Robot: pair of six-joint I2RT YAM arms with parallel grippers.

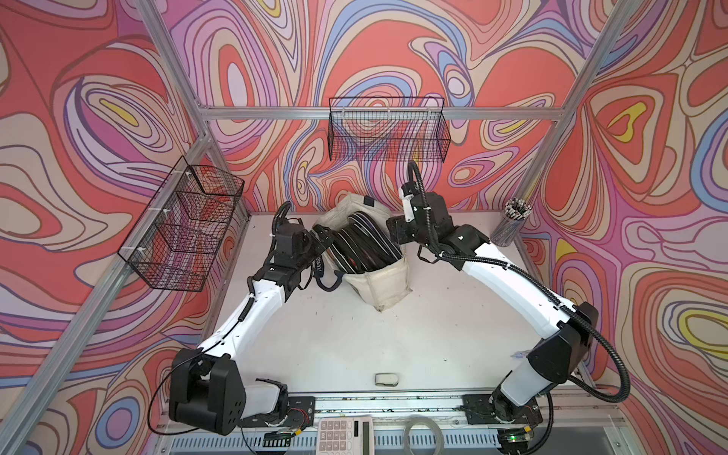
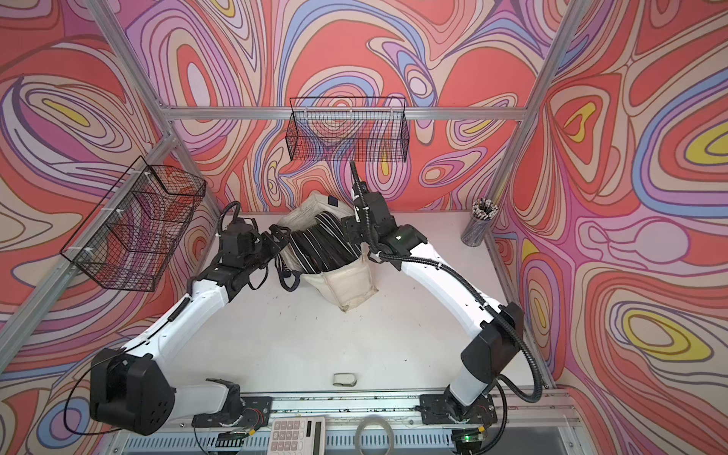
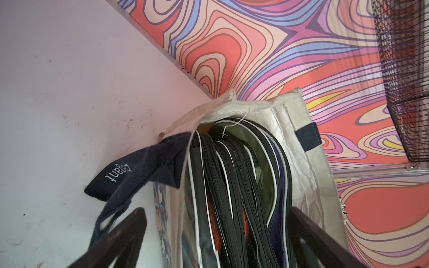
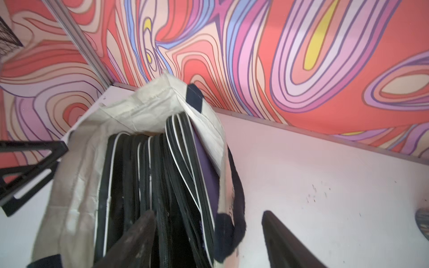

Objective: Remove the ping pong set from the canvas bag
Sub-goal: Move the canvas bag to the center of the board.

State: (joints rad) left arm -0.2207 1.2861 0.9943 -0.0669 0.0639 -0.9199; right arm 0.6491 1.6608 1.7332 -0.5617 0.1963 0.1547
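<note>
Canvas bag [image 1: 382,283] stands stuffed with cases [image 1: 360,244]; left gripper [image 3: 217,212] and right gripper [image 4: 209,213] both gape empty, so pinch one case's rim and lift straight.

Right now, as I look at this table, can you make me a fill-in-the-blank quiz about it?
The black zippered cases sit ___ the cream canvas bag.
The bag's lettered navy handle droops on the robot's ___ side.
The left tool and right tool both stand ___.
The clear cup of pens stands on the robot's ___ side.
Missing words: inside; left; open; right.
</note>
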